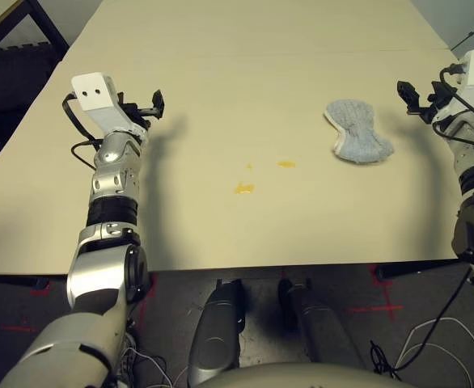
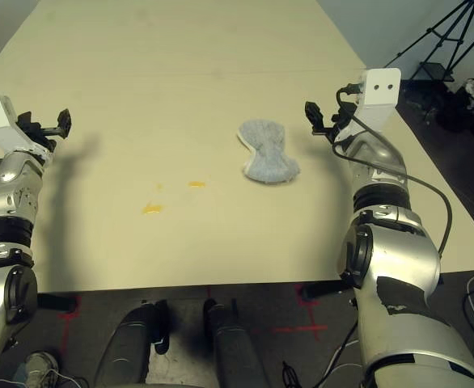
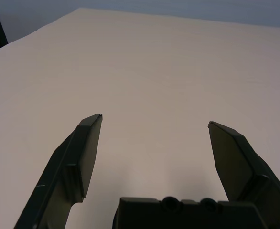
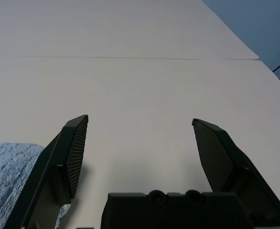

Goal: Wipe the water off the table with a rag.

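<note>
The grey-blue rag (image 1: 357,132) lies bunched on the pale table (image 1: 245,73), right of centre. Small yellow-orange spots of water (image 1: 244,188) sit near the table's middle, with another smear (image 1: 286,164) slightly to the right. My right gripper (image 2: 316,120) hovers just right of the rag, open and holding nothing; in the right wrist view the rag (image 4: 8,183) shows beside one of its fingers (image 4: 68,157). My left gripper (image 1: 154,105) hangs over the left side of the table, open and holding nothing, well left of the spots.
The table's front edge (image 1: 221,268) runs just ahead of my body, and a faint seam (image 4: 130,58) crosses the tabletop farther back. A tripod (image 2: 443,36) and other gear stand on the floor off the right edge.
</note>
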You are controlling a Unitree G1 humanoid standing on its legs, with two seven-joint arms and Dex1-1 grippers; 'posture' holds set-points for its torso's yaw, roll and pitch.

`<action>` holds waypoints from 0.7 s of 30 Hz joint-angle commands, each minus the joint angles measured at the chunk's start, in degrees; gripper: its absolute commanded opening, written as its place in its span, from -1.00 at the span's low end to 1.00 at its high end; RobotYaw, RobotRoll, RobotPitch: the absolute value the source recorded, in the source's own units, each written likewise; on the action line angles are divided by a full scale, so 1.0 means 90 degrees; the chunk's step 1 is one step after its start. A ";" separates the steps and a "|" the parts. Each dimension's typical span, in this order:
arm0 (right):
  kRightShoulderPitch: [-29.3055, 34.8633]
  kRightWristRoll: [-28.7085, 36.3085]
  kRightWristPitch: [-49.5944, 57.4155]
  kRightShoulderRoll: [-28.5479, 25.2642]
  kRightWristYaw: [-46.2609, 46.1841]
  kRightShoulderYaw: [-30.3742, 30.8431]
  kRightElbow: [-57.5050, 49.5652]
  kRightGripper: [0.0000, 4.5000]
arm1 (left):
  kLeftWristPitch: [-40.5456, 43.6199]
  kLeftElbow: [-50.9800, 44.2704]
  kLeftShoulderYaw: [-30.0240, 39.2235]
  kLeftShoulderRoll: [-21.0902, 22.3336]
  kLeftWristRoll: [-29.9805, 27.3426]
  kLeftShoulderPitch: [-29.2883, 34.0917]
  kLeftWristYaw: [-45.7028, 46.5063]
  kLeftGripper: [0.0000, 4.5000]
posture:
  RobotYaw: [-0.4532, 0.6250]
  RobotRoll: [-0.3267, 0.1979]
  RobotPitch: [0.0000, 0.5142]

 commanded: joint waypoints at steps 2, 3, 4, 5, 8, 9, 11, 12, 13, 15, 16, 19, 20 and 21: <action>-0.0007 0.0001 0.0084 -0.0012 0.0008 -0.0031 0.0087 0.99 | 0.0080 -0.0075 0.0087 0.0045 -0.0034 0.0187 0.0032 1.00 | 0.36 0.25 0.01; 0.0014 -0.0011 0.0067 -0.0014 0.0025 -0.0018 0.0078 0.99 | 0.0072 -0.0058 0.0078 0.0029 -0.0029 0.0194 0.0028 1.00 | 0.36 0.25 -0.01; 0.0023 -0.0018 0.0063 -0.0018 0.0036 -0.0011 0.0075 0.99 | 0.0086 -0.0054 0.0058 0.0011 -0.0032 0.0169 0.0000 1.00 | 0.36 0.25 -0.01; 0.0027 -0.0019 0.0065 -0.0024 0.0044 -0.0010 0.0071 0.99 | 0.0108 -0.0074 0.0032 0.0002 -0.0034 0.0146 -0.0040 1.00 | 0.36 0.25 -0.02; -0.0040 -0.0083 0.0178 -0.0075 0.0038 0.0060 0.0011 0.99 | 0.0256 -0.0192 -0.0037 0.0081 -0.0062 0.0032 -0.0285 1.00 | 0.39 0.25 -0.04; -0.0098 -0.0120 0.0315 -0.0093 0.0056 0.0114 -0.0039 0.99 | 0.0358 -0.0225 -0.0069 0.0147 -0.0082 -0.0028 -0.0448 1.00 | 0.39 0.25 -0.05; -0.0223 -0.0174 0.0689 -0.0099 0.0069 0.0223 -0.0222 0.99 | 0.0595 -0.0307 -0.0148 0.0323 -0.0112 -0.0121 -0.0839 1.00 | 0.38 0.25 -0.05; -0.0290 -0.0179 0.0943 -0.0089 0.0087 0.0281 -0.0370 0.99 | 0.0789 -0.0378 -0.0217 0.0427 -0.0145 -0.0153 -0.1117 1.00 | 0.37 0.25 -0.06; -0.0384 -0.0188 0.1403 -0.0074 0.0088 0.0369 -0.0603 0.99 | 0.1067 -0.0519 -0.0385 0.0585 -0.0159 -0.0171 -0.1564 1.00 | 0.36 0.25 -0.07; -0.0430 -0.0169 0.2157 -0.0038 0.0068 0.0467 -0.1079 0.99 | 0.1477 -0.0751 -0.0601 0.0815 -0.0197 -0.0161 -0.2178 1.00 | 0.35 0.25 -0.07; -0.0427 -0.0151 0.2689 -0.0011 0.0090 0.0547 -0.1413 0.99 | 0.1708 -0.0895 -0.0772 0.0976 -0.0205 -0.0179 -0.2611 1.00 | 0.36 0.25 -0.08; -0.0187 -0.0057 0.4061 0.0107 0.0125 0.0769 -0.2645 0.99 | 0.2407 -0.1305 -0.1241 0.1473 -0.0266 -0.0338 -0.3883 1.00 | 0.35 0.25 -0.08; -0.0085 -0.0024 0.4391 0.0138 0.0101 0.0791 -0.2992 0.99 | 0.2536 -0.1406 -0.1340 0.1577 -0.0273 -0.0372 -0.4148 1.00 | 0.35 0.25 -0.08; 0.0041 0.0011 0.4730 0.0179 0.0115 0.0848 -0.3384 0.99 | 0.2762 -0.1530 -0.1444 0.1690 -0.0328 -0.0449 -0.4451 1.00 | 0.34 0.25 -0.07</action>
